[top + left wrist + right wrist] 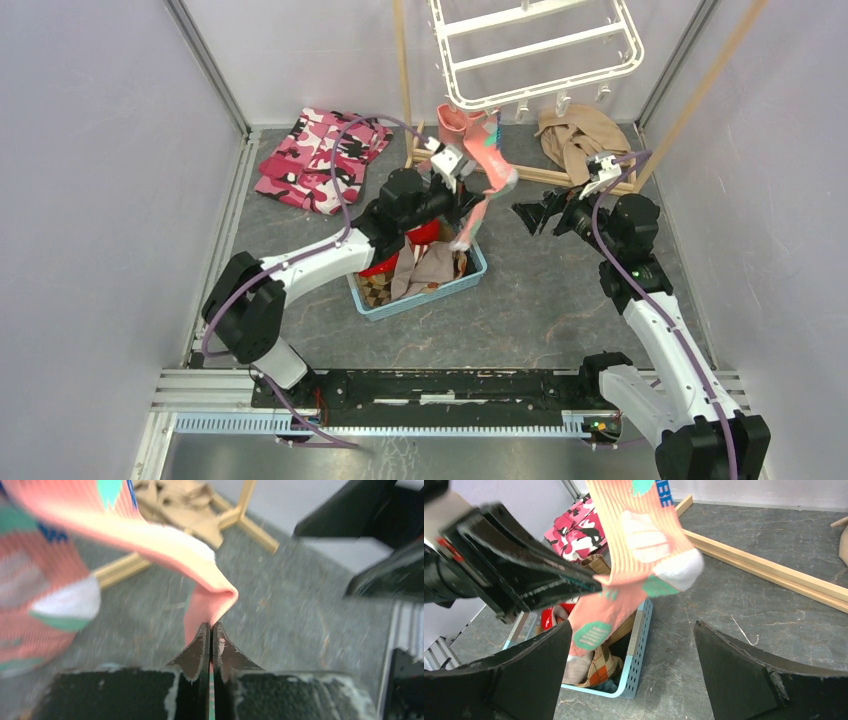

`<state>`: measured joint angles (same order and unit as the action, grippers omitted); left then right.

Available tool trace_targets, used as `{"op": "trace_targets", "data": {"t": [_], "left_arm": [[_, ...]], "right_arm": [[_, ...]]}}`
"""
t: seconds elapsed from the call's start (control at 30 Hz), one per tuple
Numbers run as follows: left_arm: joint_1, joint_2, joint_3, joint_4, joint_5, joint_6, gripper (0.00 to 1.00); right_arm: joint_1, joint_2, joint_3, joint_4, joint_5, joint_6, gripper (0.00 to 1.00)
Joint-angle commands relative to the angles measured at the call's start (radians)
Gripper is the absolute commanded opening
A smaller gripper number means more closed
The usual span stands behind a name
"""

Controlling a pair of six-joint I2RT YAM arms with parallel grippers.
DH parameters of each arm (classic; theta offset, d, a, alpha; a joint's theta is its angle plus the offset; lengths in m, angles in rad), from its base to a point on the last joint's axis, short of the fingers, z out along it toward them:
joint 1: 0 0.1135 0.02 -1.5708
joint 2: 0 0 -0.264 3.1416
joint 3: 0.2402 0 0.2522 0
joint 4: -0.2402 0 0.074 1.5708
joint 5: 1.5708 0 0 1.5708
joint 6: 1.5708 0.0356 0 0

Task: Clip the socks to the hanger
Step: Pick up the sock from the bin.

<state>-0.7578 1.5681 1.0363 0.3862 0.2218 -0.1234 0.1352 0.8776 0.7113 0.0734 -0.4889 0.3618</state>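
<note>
A salmon-pink sock (488, 152) with teal and white patches hangs under the near rim of the white hanger (540, 50); whether a peg holds it I cannot tell. My left gripper (472, 200) is shut on this sock partway down, with pink fabric (210, 605) pinched between the closed jaws (210, 625). The sock's lower end (594, 625) trails down towards the basket. My right gripper (530, 215) stands wide open to the right of the sock, nothing between its fingers (632, 625). More socks lie in the basket: red (400, 262) and brown checked (599, 667).
The light blue perforated basket (470, 275) sits mid-floor. A pink camouflage garment (320, 160) lies back left and a tan cloth (575, 135) back right. The wooden pole stand (405, 80) has base bars (769, 570) running across the floor behind the sock.
</note>
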Motion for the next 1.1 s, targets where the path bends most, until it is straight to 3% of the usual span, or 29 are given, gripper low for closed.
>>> {"op": "trace_targets", "data": {"t": [0.0,0.17,0.2,0.27,0.47,0.6,0.83,0.97,1.07], "left_arm": [[0.01,0.071,0.147,0.185,0.079,-0.136,0.02],[0.011,0.203,0.22,0.31,0.128,-0.276,0.02],[0.012,0.236,0.219,0.331,0.127,-0.297,0.06],[0.012,0.277,0.209,0.352,0.119,-0.333,0.24],[0.02,0.318,0.151,0.354,0.122,-0.35,0.52],[0.026,0.22,0.079,0.334,0.129,-0.3,0.66],[0.04,-0.085,-0.062,0.196,0.177,-0.17,0.75],[0.101,-0.248,-0.138,0.053,0.167,-0.152,0.79],[0.177,-0.368,-0.194,-0.053,0.13,-0.162,0.87]], "right_arm": [[0.0,-0.019,0.034,0.012,0.039,-0.013,0.98],[0.0,-0.014,0.043,-0.016,0.066,-0.025,0.98],[0.001,-0.015,0.045,-0.024,0.073,-0.03,0.98],[0.0,-0.017,0.046,-0.04,0.087,-0.036,0.98],[0.001,-0.02,0.048,-0.068,0.103,-0.061,0.98],[0.0,-0.021,0.05,-0.072,0.108,-0.086,0.98],[0.0,-0.008,0.045,-0.048,0.066,-0.131,0.98],[0.001,0.005,0.048,-0.006,0.017,-0.158,0.98],[0.001,0.022,0.053,0.02,-0.02,-0.176,0.98]]}}
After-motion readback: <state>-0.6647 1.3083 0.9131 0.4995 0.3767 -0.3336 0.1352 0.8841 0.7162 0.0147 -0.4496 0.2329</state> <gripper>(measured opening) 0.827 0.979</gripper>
